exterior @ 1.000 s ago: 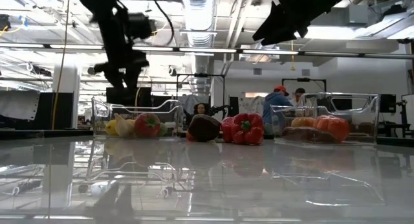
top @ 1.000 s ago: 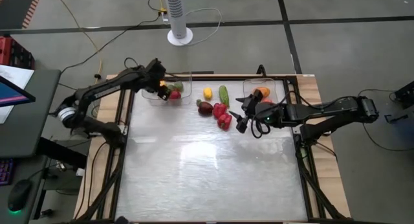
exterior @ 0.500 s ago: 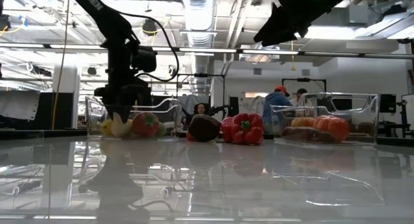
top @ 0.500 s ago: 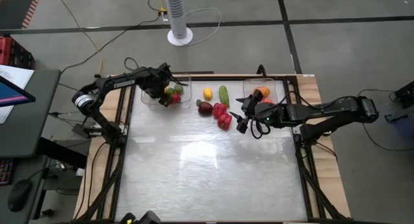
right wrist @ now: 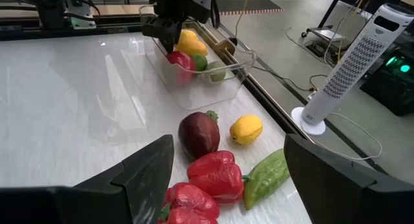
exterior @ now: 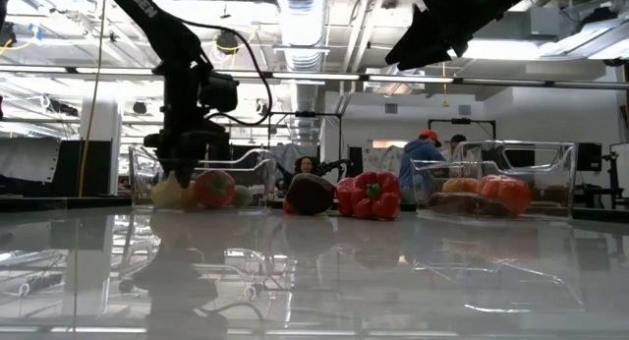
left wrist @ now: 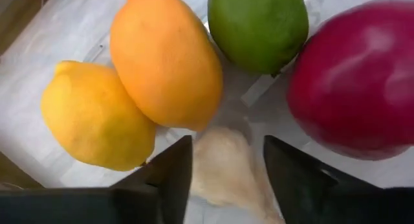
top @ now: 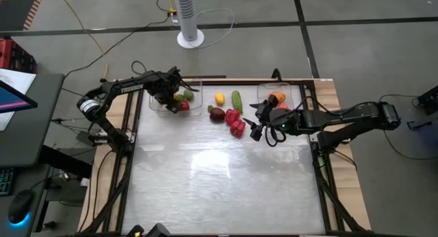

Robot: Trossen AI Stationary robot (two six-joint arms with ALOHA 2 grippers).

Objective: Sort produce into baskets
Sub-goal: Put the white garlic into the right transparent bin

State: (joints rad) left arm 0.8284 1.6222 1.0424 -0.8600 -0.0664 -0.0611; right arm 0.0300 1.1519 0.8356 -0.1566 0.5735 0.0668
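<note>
My left gripper (top: 166,94) is down inside the left clear basket (top: 195,103) at the table's far left. Its open fingers stand on either side of a pale piece (left wrist: 226,166) lying on the basket floor. A lemon (left wrist: 97,117), an orange fruit (left wrist: 167,59), a green lime (left wrist: 257,26) and a red fruit (left wrist: 352,78) lie around it. My right gripper (top: 256,127) hangs open and empty above the table, beside two red peppers (top: 235,122). In the right wrist view, the gripper (right wrist: 228,146) looks over them. My left gripper has one finger (left wrist: 174,169) on each side of the pale piece, coming from above and pointing down. I cannot tell whether the fingers touch it. The piece lies on the basket floor.
A yellow lemon (top: 220,98), a green cucumber (top: 237,101) and a dark purple piece (top: 217,114) lie on the table between the baskets. The right basket (top: 263,93) holds orange and red pieces. The near half of the table (top: 219,182) is bare. People stand in the room behind (exterior: 423,158).
My left gripper has gone down into the left basket, around the pale piece. The basket and its produce have slid a little.
</note>
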